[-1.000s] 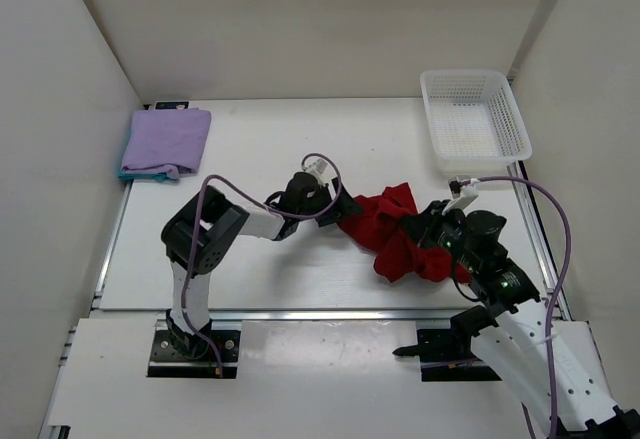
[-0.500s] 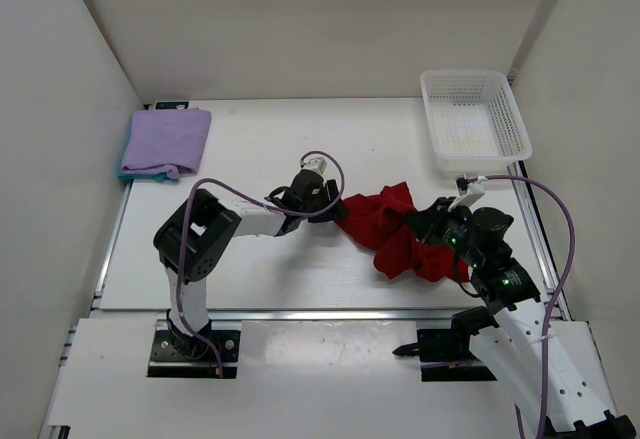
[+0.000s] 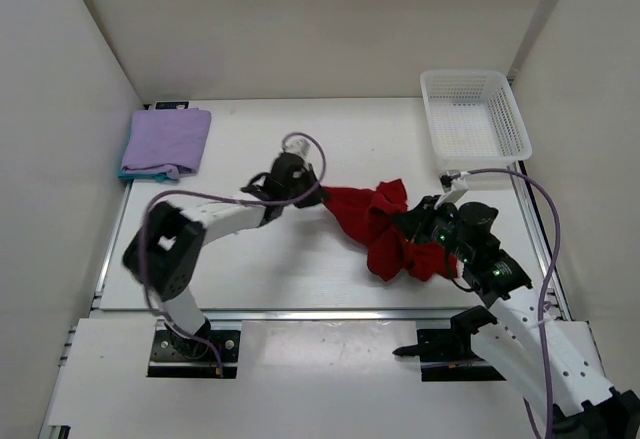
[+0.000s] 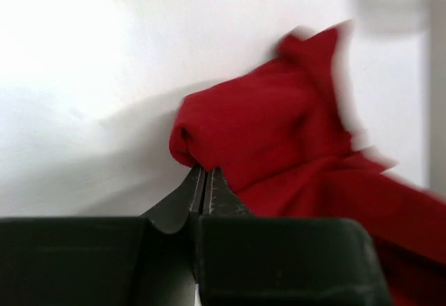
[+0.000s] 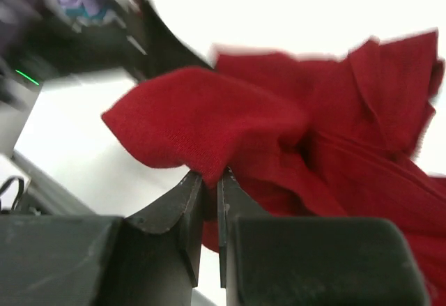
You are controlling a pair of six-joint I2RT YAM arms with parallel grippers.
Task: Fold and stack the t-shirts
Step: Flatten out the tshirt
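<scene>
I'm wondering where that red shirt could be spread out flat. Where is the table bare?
Bare: the back middle of the table, between the folded lavender shirt and the white basket, and the near strip in front of the left gripper. Crowded: right of centre, where it and the right gripper pinch the red shirt.

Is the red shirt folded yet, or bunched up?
Bunched, not folded. The red shirt lies in a crumpled, lumpy heap, pinched at opposite ends by the left fingers and the right fingers.
</scene>
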